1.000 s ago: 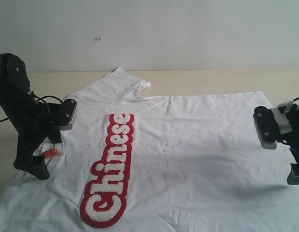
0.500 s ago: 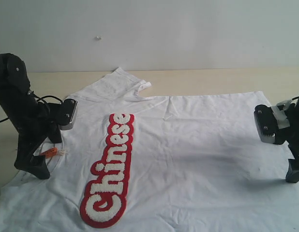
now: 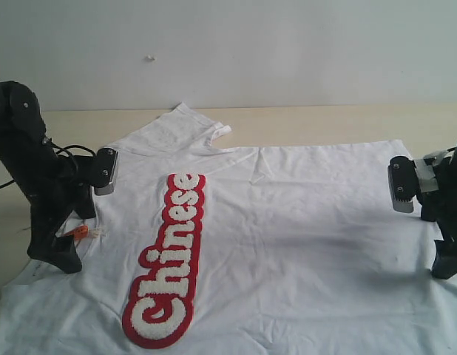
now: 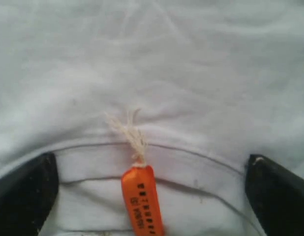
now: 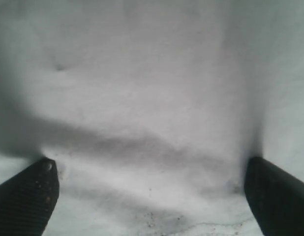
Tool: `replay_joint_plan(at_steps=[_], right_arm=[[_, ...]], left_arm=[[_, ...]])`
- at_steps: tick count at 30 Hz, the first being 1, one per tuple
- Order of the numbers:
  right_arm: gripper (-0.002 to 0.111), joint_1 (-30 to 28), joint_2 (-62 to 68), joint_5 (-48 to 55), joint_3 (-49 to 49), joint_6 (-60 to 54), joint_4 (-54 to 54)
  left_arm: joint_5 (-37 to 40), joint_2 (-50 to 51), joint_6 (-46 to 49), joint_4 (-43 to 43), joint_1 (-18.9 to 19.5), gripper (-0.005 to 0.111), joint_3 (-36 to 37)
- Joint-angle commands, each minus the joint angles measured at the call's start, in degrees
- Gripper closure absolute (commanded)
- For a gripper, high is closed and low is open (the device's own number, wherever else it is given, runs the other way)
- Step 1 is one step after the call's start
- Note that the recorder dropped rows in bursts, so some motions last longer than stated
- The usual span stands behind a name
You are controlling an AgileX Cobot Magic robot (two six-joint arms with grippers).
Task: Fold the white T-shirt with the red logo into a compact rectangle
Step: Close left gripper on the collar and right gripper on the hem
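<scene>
The white T-shirt [image 3: 302, 237] lies spread flat on the table, collar to the left and hem to the right. The red logo [image 3: 168, 255] runs widthwise across its near left part. My left gripper [image 3: 57, 257] stands open over the collar. In the left wrist view, the left gripper [image 4: 151, 169] has its dark fingertips [image 4: 26, 189] wide apart on either side of the orange neck tag [image 4: 142, 199]. My right gripper [image 3: 447, 264] is open low over the hem end. In the right wrist view, the right gripper [image 5: 149, 169] straddles bare white cloth [image 5: 142, 98].
The pale wooden table [image 3: 325, 122] shows behind the shirt, with a white wall [image 3: 251, 52] beyond. One sleeve [image 3: 185, 124] sticks out at the back left. The shirt runs off the near edge of the exterior view.
The right arm has tilted more upright and drawn slightly left, down over the hem. The left arm has shifted only a little. The shirt has not moved.
</scene>
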Motion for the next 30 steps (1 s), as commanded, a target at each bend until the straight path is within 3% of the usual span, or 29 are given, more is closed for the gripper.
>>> replay_joint_plan(at_steps=[1,5,8,21,30], right_arm=[[0.036,-0.2,2.0,-2.0,0.6,0.4,-1.7],[0.083,-0.2,2.0,-2.0,0.6,0.4,-1.7],[0.108,-0.2,2.0,-2.0,0.6,0.4,-1.7],[0.108,-0.2,2.0,-2.0,0.6,1.6,-1.5],[0.108,-0.2,2.0,-2.2,0.6,1.9,-1.5]], left_arm=[[0.7,1.2,-0.2,-1.3,0.0,0.005,0.2],[0.7,1.2,-0.3,-1.3,0.0,0.005,0.2],[0.7,1.2,-0.4,-1.3,0.0,0.005,0.2],[0.9,5.1,-5.8,-1.2,0.0,0.008,0.2],[3.9,5.7,-9.5,-1.2,0.0,0.03,-0.2]])
